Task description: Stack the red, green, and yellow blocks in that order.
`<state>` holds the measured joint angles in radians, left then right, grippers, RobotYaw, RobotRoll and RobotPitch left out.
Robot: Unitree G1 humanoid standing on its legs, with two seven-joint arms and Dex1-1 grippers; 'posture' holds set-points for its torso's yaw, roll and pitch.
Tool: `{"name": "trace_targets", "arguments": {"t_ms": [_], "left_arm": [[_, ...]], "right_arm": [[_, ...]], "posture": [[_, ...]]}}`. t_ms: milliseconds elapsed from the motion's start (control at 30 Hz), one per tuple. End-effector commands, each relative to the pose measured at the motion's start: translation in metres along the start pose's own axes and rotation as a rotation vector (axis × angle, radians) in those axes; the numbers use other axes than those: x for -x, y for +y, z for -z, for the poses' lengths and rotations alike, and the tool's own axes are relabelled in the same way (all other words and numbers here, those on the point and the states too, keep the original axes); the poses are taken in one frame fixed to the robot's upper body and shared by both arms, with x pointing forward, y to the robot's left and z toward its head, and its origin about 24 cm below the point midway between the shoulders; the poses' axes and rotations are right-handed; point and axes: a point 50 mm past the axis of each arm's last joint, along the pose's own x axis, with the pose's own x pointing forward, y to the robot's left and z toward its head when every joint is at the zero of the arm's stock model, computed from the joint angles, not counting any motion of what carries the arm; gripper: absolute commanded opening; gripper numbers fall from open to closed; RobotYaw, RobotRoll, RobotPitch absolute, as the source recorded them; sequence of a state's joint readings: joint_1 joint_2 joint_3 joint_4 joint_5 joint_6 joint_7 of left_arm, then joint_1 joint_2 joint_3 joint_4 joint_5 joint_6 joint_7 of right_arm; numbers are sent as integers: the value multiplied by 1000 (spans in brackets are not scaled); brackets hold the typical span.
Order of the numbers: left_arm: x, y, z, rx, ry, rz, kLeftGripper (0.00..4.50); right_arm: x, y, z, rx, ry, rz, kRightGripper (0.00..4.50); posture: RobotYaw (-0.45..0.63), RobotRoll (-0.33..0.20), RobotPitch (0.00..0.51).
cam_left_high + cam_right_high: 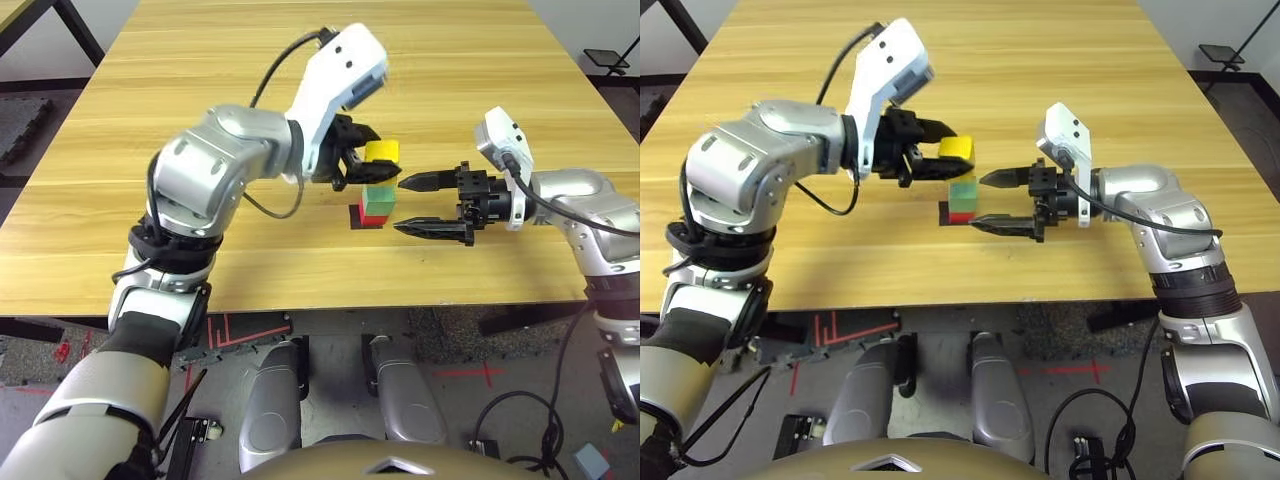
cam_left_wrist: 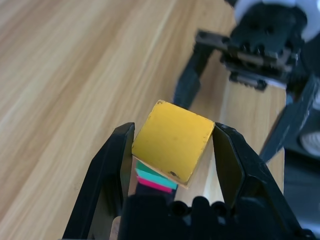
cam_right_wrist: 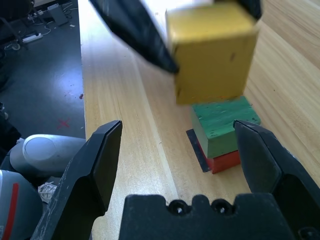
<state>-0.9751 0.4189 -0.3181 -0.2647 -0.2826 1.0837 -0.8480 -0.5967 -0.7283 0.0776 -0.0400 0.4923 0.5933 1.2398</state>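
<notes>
The green block (image 1: 378, 200) sits on the red block (image 1: 373, 219), which rests on a flat black patch (image 1: 356, 214) near the table's middle. My left gripper (image 2: 172, 132) is shut on the yellow block (image 1: 381, 151) and holds it just above the green block (image 3: 222, 125), slightly tilted and with a gap of about a block's height between them. My right gripper (image 1: 400, 205) stands open just to the right of the stack. Its fingertips (image 3: 102, 150) point at the stack and hold nothing.
The wooden table (image 1: 250, 90) stretches wide behind and to the left of the stack. Its front edge (image 1: 330, 300) lies nearer to me than both grippers. Dark floor with red tape marks and cables lies beyond the table's sides.
</notes>
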Motion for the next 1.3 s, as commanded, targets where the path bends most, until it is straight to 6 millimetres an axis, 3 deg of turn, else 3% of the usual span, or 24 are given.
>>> {"name": "trace_targets", "arguments": {"t_ms": [33,633,1300], "left_arm": [[-3,-1,2,-11,2,19,2642],[-18,8,1,-13,-4,-15,2642],[-27,-3,7,-22,3,39,2642]], "right_arm": [[0,1,-1,13,-1,-7,4500],[-2,6,1,-2,-13,-10,4500],[-3,7,0,-4,-18,-17,4500]], "posture": [[216,64,159],[205,67,175],[202,58,187]]}}
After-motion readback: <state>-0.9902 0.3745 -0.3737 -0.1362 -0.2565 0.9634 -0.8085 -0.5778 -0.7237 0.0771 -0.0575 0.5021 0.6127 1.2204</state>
